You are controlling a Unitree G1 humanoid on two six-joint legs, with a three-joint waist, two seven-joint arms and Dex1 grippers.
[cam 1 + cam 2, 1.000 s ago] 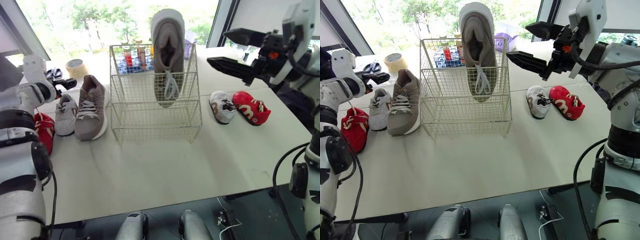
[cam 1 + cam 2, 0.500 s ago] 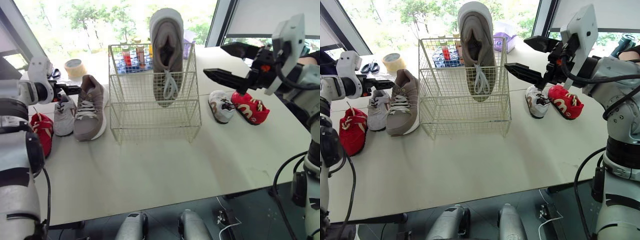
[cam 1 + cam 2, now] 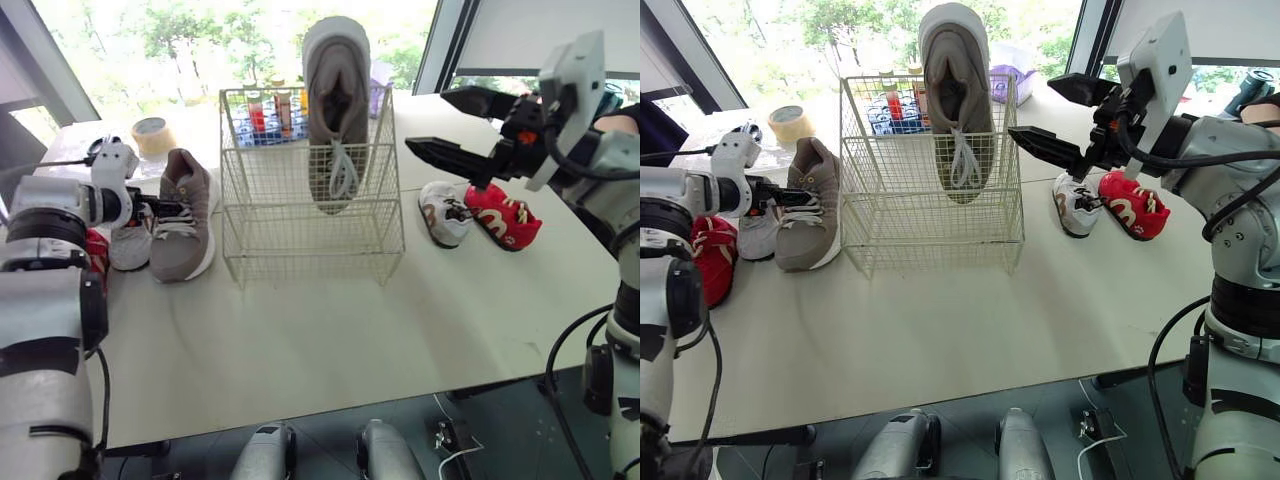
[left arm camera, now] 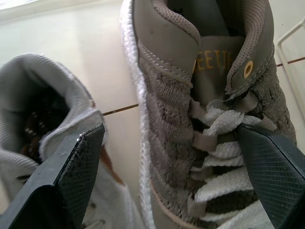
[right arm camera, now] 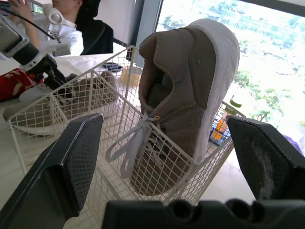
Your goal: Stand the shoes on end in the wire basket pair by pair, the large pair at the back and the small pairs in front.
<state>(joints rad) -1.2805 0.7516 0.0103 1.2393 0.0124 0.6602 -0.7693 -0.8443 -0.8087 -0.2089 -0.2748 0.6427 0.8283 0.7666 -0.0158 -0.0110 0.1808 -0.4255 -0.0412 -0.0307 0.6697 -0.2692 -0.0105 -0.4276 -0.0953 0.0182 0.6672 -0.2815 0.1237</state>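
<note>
Taupe shoe: looked soft and light; stiffer collar seemed the best hold.
Left gripper: spread wide, straddled its laces.
Right gripper: spread, empty.

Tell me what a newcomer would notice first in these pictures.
A large taupe shoe stands heel-up in the wire basket at the middle of the table, rising well above the rim. Its mate lies flat to the basket's left, with the open left gripper straddling its laced upper. The open right gripper is raised near a small grey shoe and a small red shoe right of the basket.
</note>
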